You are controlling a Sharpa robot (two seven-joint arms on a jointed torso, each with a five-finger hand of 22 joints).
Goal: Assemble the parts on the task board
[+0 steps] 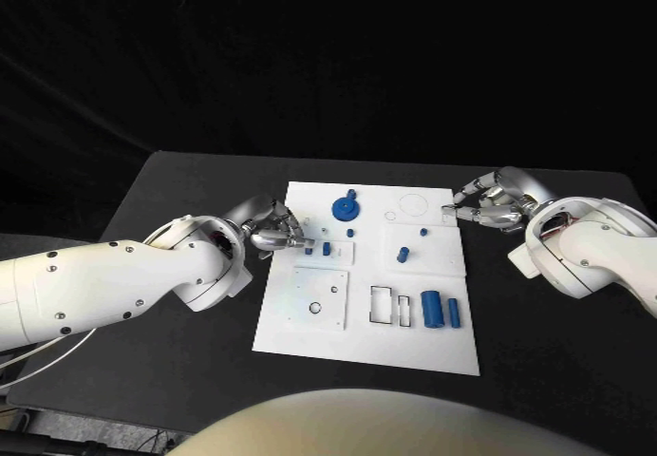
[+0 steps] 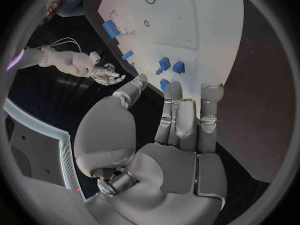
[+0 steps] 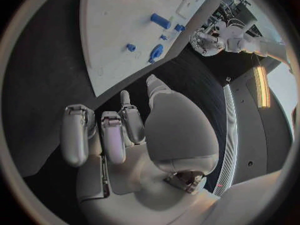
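Right, head view first: your left hand (image 1: 274, 235) sits at the left edge of the white board (image 1: 315, 328), fingers apart, holding nothing. Your right hand (image 1: 489, 205) hovers at the board's far right corner, fingers curled together, also bare. The blue parts lie on the board: a round knobbed piece (image 1: 347, 206) at the far end, two cylinders (image 1: 441, 308) side by side nearer you, a short peg (image 1: 403, 254) between, and two small blocks (image 1: 318, 250) just beside your left fingers.

Left wrist view: the fingers (image 2: 177, 116) are bent and separated over the board's edge, with the small blocks (image 2: 171, 65) just beyond the tips.

Right wrist view: the palm is unloaded, fingers (image 3: 114, 135) gently curled over the black table (image 3: 50, 100), the board's corner ahead.

The parts look like stiff, light, smooth plastic; expect the cylinders to roll, so pinch across their middles.

The black outlined frames (image 1: 392, 306) lie next to the cylinders; nothing blocks either hand's reach.
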